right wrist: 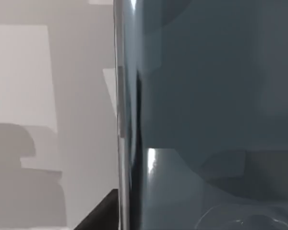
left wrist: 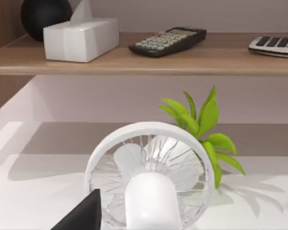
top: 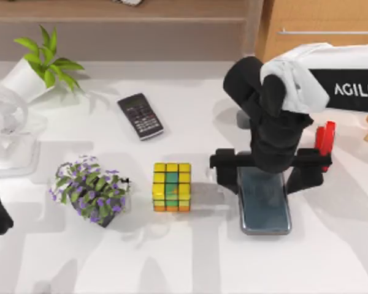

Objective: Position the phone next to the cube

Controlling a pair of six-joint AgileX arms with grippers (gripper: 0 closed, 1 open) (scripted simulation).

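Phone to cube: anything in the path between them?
Nothing visible. The phone lies right of the cube with bare table between them. The right gripper sits over the phone's far end; the left arm is parked at the table's left edge.

phone's (top: 267, 205) far end under right hand (top: 267, 174), fan (left wrist: 151, 184) cropped

The phone (top: 265, 205) is glossy dark blue-grey, the cube (top: 172, 187) shows yellow, green and orange squares in a dark grid, the calculator (top: 140, 116) is black with pale keys, and the potted plant (top: 91, 190) bears purple flowers.
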